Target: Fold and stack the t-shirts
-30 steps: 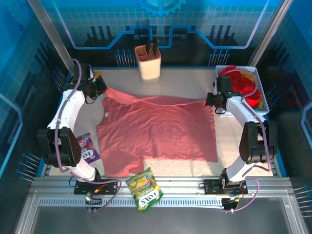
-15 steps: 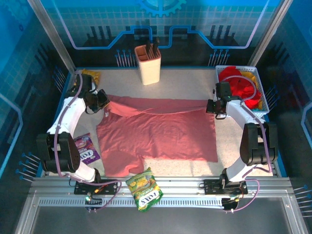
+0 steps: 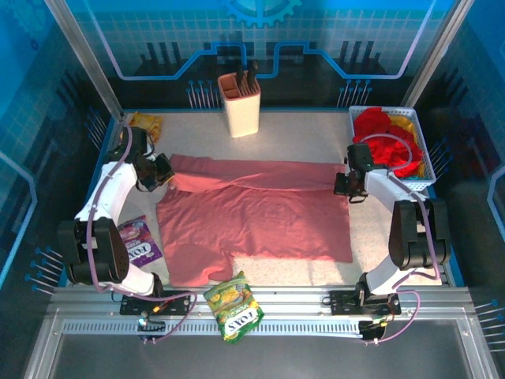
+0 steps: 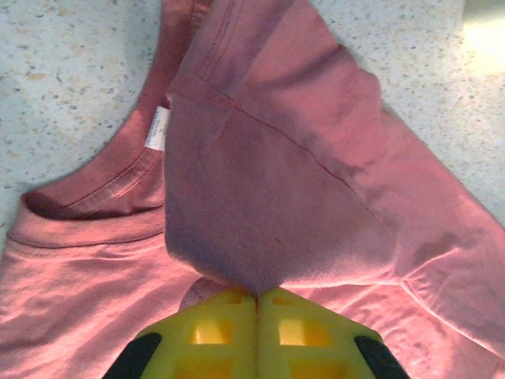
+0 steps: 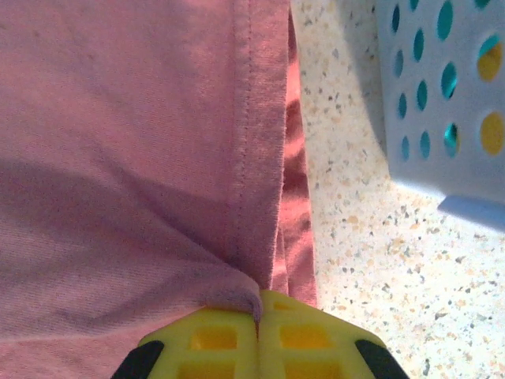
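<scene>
A salmon-pink t-shirt [image 3: 260,217] lies spread on the table, its far strip folded over toward the near side. My left gripper [image 3: 162,175] is shut on the sleeve end of that fold. In the left wrist view the yellow fingertips [image 4: 256,298] pinch a point of the pink cloth [image 4: 276,197] below and to the right of the collar and its white label. My right gripper [image 3: 344,186] is shut on the hem corner of the fold; the right wrist view has the fingertips [image 5: 258,304] clamped on the stitched pink hem [image 5: 118,158]. A red t-shirt [image 3: 377,126] and a yellow one [image 3: 406,124] lie in the basket.
The white perforated basket [image 3: 381,108] stands at the back right, close to my right gripper, its wall [image 5: 442,103] in the right wrist view. A tan holder [image 3: 239,103] stands at the back centre. Snack packets lie at the near edge [image 3: 233,305], left [image 3: 140,239] and back left [image 3: 144,122].
Both grippers have moved toward the near side, carrying the shirt's far edge with them, so the folded strip now lies further over the body of the shirt.
</scene>
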